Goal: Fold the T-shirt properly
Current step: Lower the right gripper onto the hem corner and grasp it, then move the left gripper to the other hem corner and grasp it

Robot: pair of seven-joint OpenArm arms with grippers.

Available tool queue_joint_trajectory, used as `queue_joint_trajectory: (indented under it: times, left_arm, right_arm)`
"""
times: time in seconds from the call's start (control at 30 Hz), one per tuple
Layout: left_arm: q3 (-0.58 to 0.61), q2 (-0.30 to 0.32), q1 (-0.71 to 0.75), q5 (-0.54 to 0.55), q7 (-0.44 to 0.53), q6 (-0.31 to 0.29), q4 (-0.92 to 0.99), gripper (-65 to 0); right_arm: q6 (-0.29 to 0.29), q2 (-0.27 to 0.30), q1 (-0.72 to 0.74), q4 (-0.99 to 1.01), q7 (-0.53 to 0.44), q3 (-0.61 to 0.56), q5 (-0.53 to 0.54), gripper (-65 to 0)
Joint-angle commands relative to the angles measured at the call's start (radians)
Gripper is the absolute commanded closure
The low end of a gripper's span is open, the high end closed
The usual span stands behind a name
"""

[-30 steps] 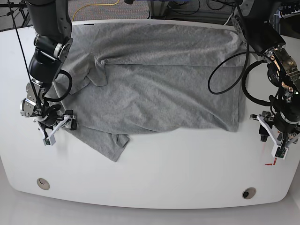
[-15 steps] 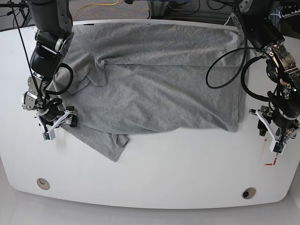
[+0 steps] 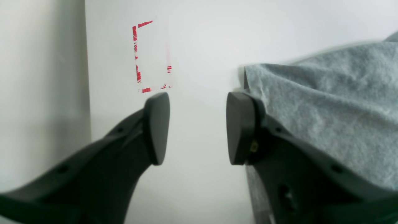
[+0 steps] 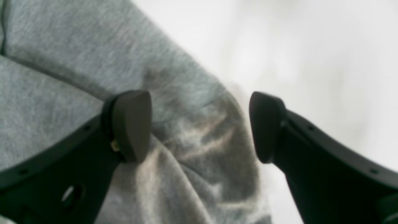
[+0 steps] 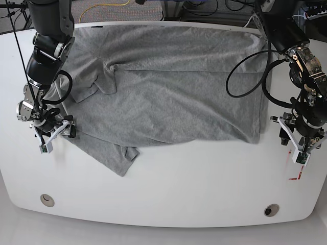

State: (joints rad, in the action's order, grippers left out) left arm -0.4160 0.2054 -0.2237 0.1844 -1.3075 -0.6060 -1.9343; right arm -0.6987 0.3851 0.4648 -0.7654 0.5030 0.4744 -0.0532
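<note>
T-shirt (image 5: 168, 87) lies flat — long axis across the table (image 5: 194, 199), sleeves toward right tool (image 5: 53, 137); both tools' jaws apart.

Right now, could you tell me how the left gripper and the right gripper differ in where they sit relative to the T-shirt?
The right gripper straddles the T-shirt edge, cloth between its jaws; the left gripper has only bare table between its jaws, the shirt lying beside it. The left gripper points at red tape marks; the right gripper sees none. Both are open, gripping nothing.
</note>
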Motion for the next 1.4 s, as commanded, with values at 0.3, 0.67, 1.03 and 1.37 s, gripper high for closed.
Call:
queue_joint_trajectory:
  times: [0.3,0.67,1.03,1.37]
  left_arm:
    - [0.001,0.009,-0.007,0.005,0.019,0.004,-0.014,-28.1]
    - [0.001,0.009,-0.007,0.005,0.019,0.004,-0.014,-28.1]
    - [0.001,0.009,-0.007,0.005,0.019,0.004,-0.014,-28.1]
    - [0.002,0.009,-0.007,0.005,0.019,0.004,-0.014,-28.1]
  right_arm:
    - [0.001,0.039,0.025,-0.027,-0.020,0.004,0.013,-46.6]
    - [0.001,0.030,-0.011,-0.022,-0.023,0.096,0.013,-46.6]
    - [0.001,-0.027,-0.030,-0.022,-0.020,0.094,0.011,-46.6]
    - [0.001,-0.053,-0.025,-0.026,-0.019,0.093,0.011,-46.6]
